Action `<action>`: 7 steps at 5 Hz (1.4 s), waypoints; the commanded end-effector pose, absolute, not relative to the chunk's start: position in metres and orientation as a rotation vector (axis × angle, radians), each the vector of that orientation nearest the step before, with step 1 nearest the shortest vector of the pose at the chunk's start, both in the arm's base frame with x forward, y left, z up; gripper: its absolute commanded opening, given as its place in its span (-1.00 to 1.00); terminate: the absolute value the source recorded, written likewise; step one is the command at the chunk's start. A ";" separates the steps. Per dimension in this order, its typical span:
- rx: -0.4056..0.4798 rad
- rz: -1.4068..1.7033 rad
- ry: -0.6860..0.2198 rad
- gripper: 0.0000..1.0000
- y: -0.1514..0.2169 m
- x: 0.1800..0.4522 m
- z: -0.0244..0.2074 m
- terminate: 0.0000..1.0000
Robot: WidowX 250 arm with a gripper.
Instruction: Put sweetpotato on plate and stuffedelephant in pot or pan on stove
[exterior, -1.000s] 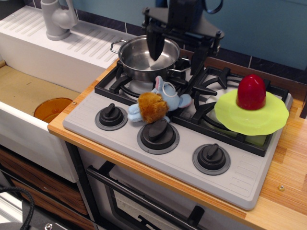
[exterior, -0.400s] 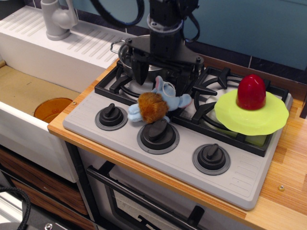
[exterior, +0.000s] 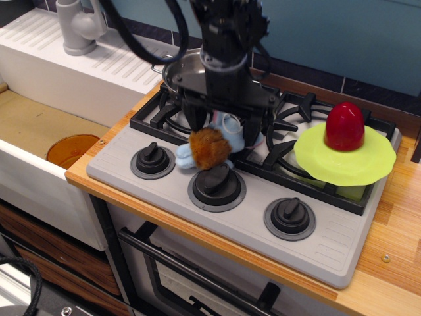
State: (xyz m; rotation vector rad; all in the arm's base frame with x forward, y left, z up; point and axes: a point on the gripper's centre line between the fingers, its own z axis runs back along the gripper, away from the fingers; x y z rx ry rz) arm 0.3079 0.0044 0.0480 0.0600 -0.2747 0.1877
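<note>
gripper (exterior: 224,125) lowered around stuffedelephant (exterior: 212,146), fingers spread, grey stove (exterior: 342,243) on wooden counter (exterior: 398,217), blue wall behind

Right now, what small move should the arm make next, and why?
Probably close the tool on the stuffedelephant. The open fingers straddle its blue head on the stove grate, the sweetpotato already sits on the plate, and the pot behind awaits the toy.

A teal wall (exterior: 368,39) backs the wooden counter (exterior: 395,263) and, apparently, a white sink (exterior: 39,131).
</note>
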 end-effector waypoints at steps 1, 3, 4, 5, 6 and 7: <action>0.040 0.196 -0.312 -1.00 0.001 0.323 0.049 -1.00; 0.070 0.203 -0.272 -1.00 -0.005 0.318 0.074 -1.00; 0.087 0.202 -0.236 -1.00 -0.006 0.314 0.103 -1.00; 0.100 0.194 -0.195 -1.00 -0.006 0.313 0.134 -1.00; 0.110 0.171 -0.164 -1.00 0.001 0.323 0.161 -1.00; 0.103 0.126 -0.155 -1.00 0.021 0.350 0.172 -1.00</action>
